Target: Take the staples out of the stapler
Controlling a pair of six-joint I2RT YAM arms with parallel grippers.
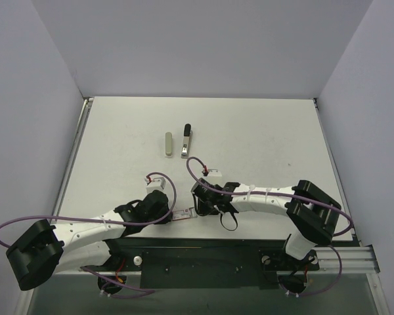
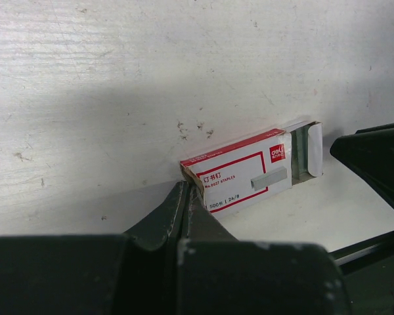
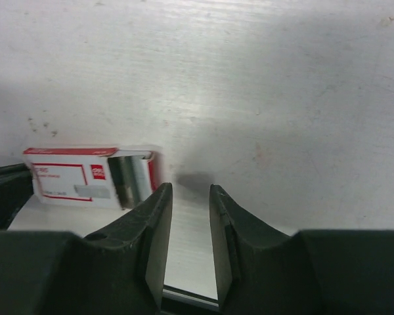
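The left jaws were clenched on the left end of the staple box (image 2: 240,177), pinching its torn corner as far as the left wrist view showed. The box lay flat on the table (image 2: 118,79), right end open, flap out, silver staples (image 2: 306,152) visible inside.

Right wrist view: the right jaws stood parted, nothing between them, tips low over the table just right of the box's open end.

Top view: both arms met at the near edge, box between them. The stapler (image 1: 186,141) lay well apart at the far middle, in two pieces side by side, not touching: grey-green shell bar (image 1: 169,145) on the left, black-and-silver inner bar (image 1: 185,151) on the right.

Judgement: staples looked to be out of the stapler and in the box, so the unloading seemed at its end. Next move probably called for the right jaws to move left onto the box's open end, then the left to let go.

Table was white, scuffed, with a few dark specks. Pale lilac-grey walls on three sides, aluminium rail (image 1: 341,259) and purple cables (image 1: 26,223) near.
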